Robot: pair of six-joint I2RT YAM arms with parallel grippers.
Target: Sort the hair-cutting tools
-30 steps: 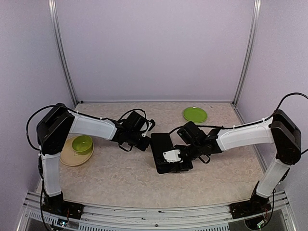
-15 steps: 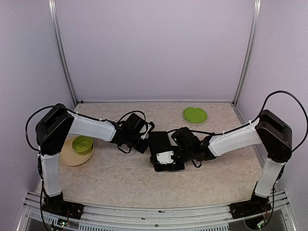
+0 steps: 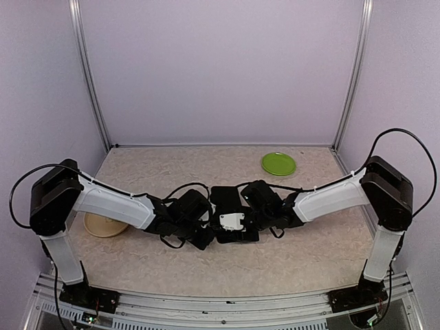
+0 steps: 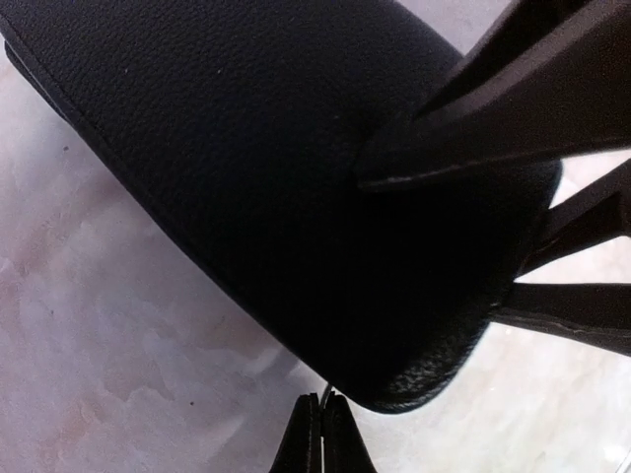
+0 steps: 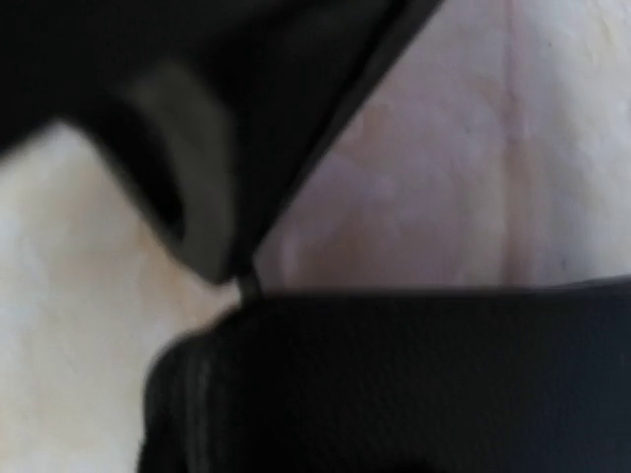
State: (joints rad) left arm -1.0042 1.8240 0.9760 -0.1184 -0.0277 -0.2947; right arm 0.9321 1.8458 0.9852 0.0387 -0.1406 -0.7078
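Both arms reach in low over the middle of the worktop (image 3: 309,265) and meet at a flat black case (image 3: 223,198) that lies there, its long side running away from the arm bases. The left claw (image 3: 208,236) comes at the case from the left, at its near corner. In the left wrist view its two fingertips are pressed together with a thin strip between them that runs to the case, just short of the case's rounded, pebble-grained corner. The right claw (image 3: 231,224) comes from the right and sits over the near half of the case, a white part of its body showing on top. From the left wrist view its dark fingers (image 4: 493,108) stand apart, one lying across the case's top face and the others jutting out past the case's far edge. Whether they have actually closed on the case cannot be told, and the right wrist view is too blurred to help, showing only the case's edge low in the picture and one dark finger above it. None of the hair-cutting tools shows in any view, so where they lie cannot be told. A green plate (image 3: 278,163) rests near the back right corner, well apart from the case, and a beige plate (image 3: 100,227) lies at the left, partly covered by the left arm.
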